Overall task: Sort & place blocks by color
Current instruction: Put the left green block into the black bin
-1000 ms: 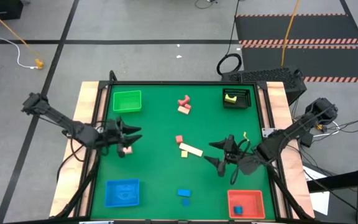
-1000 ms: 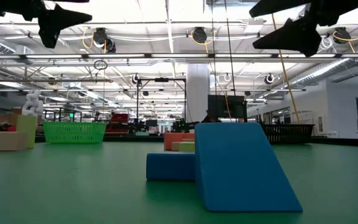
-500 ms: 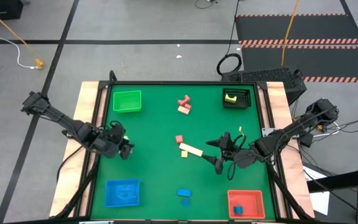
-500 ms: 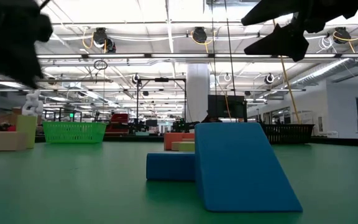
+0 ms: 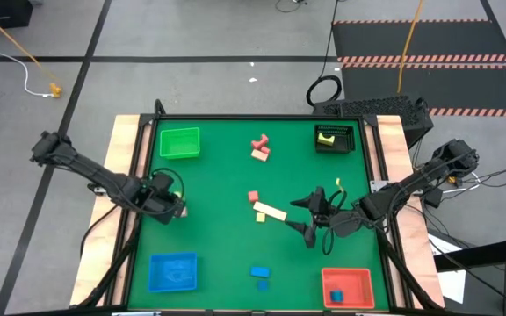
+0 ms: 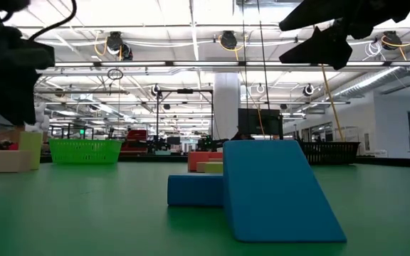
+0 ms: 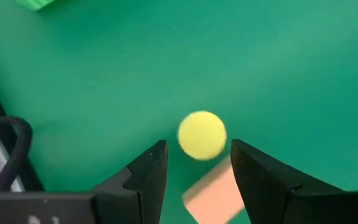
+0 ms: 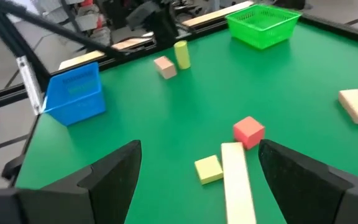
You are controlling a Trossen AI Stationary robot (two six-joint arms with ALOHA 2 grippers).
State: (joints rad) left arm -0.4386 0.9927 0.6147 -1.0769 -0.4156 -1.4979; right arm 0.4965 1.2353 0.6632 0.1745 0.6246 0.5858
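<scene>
Near edge: blue blocks (image 5: pixel 260 277) lie between the blue tray (image 5: pixel 172 271) and the red tray (image 5: pixel 348 287), which has a blue piece in it. Right gripper (image 5: pixel 307 218) hovers wide open, empty, just right of the cream bar (image 5: pixel 271 211), yellow cube (image 8: pixel 208 168) and red cube (image 5: pixel 253 197) mid-table. Left gripper (image 7: pixel 194 167) points down at the left side, fingers parted, gripping nothing, over a yellow cylinder (image 7: pixel 202 134) and tan block (image 7: pixel 215 195). Far: green tray (image 5: pixel 179 142), pink and tan blocks (image 5: pixel 260 147), black tray (image 5: pixel 333 139).
</scene>
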